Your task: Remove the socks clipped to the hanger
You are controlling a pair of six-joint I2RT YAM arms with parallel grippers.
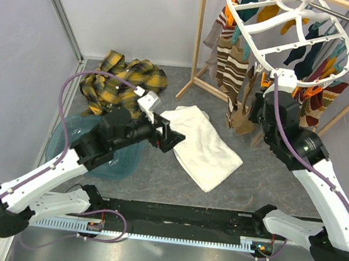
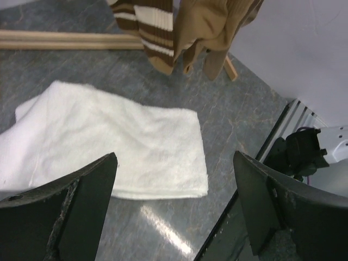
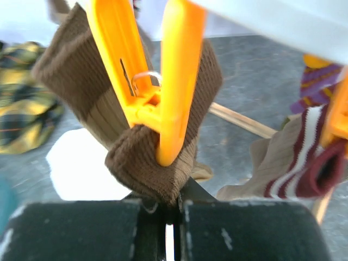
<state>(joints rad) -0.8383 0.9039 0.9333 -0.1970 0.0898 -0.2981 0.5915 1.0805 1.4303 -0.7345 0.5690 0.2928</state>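
Observation:
The white oval hanger (image 1: 291,31) hangs at the top right with several socks (image 1: 228,60) dangling from orange and teal clips. My right gripper (image 1: 263,85) reaches up under its near rim. In the right wrist view the gripper (image 3: 166,209) is shut on the lower fold of a brown sock (image 3: 155,166), which an orange clip (image 3: 166,81) still pinches. A maroon-striped sock (image 3: 296,166) hangs just to the right. My left gripper (image 1: 175,137) is open and holds nothing, hovering over the white towel (image 2: 109,136). Beyond it hang a striped sock (image 2: 152,27) and a tan sock (image 2: 212,27).
A yellow-black plaid shirt (image 1: 120,80) lies at the back left. A teal basin (image 1: 117,162) sits under the left arm. The wooden rack's post and foot (image 1: 198,51) stand beside the hanging socks, with its foot bar (image 2: 54,39) on the floor.

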